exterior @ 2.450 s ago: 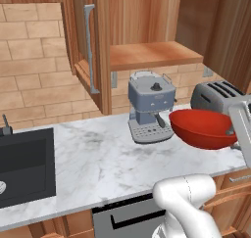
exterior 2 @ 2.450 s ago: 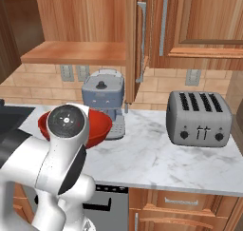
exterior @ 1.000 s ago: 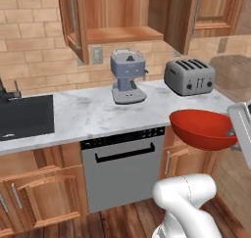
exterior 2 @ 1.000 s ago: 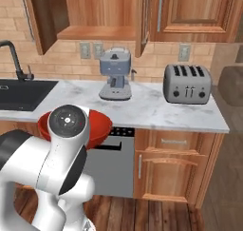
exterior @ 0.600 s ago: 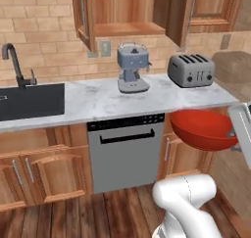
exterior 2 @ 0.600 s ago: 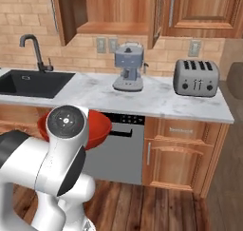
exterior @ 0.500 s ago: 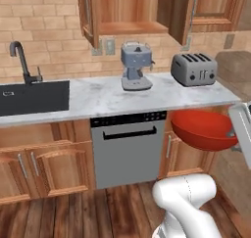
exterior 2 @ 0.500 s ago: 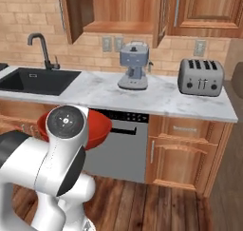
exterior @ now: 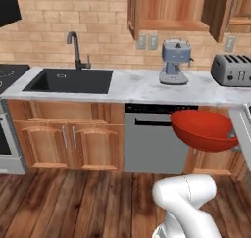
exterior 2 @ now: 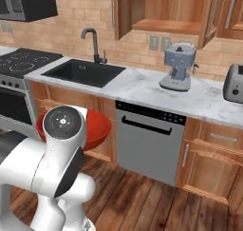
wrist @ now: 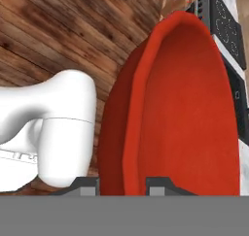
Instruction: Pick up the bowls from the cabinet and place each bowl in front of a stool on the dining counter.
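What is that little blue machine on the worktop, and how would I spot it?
Find the long marble worktop with the black sink set into it. To the right of the sink, above the grey dishwasher, stands the coffee machine, under the open wall cabinet. It is pale blue and upright, unlike the low silver toaster further right.

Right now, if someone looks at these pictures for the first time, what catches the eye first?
The wide glossy red bowl stands out, held at its rim by the gripper above the wooden floor. Behind it, the blue-grey coffee machine sits on the white marble worktop, right of the black sink.
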Robot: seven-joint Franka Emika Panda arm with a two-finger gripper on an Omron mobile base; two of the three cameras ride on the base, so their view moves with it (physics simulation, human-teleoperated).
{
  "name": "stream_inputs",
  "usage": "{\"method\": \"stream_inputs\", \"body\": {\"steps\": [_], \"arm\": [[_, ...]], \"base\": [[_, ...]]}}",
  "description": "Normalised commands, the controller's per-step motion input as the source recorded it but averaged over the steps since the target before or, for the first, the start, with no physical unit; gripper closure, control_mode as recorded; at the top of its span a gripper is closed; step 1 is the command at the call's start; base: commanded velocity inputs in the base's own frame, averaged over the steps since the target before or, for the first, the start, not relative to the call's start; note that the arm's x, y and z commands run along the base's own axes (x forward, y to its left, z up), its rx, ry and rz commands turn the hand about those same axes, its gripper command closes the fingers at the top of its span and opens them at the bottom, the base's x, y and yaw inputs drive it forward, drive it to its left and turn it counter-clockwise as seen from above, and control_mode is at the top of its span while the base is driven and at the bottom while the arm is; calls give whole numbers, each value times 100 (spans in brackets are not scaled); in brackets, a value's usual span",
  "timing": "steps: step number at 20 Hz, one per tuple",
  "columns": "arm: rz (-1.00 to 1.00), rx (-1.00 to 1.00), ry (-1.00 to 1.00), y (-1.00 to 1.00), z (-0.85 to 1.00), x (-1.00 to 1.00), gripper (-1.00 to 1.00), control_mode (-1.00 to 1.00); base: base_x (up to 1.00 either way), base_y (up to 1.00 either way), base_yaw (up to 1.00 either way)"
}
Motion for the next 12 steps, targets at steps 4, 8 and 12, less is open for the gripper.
{"method": "stream_inputs", "body": {"steps": [4, 8, 12], "arm": [[0, 0, 0, 0, 0, 0, 100, 100], [0, 0, 0, 0, 0, 0, 100, 100], [0, 0, 0, 0, 0, 0, 100, 100]], "base": [[-53, -17, 57], [-49, -22, 65], [-25, -2, 72]]}}
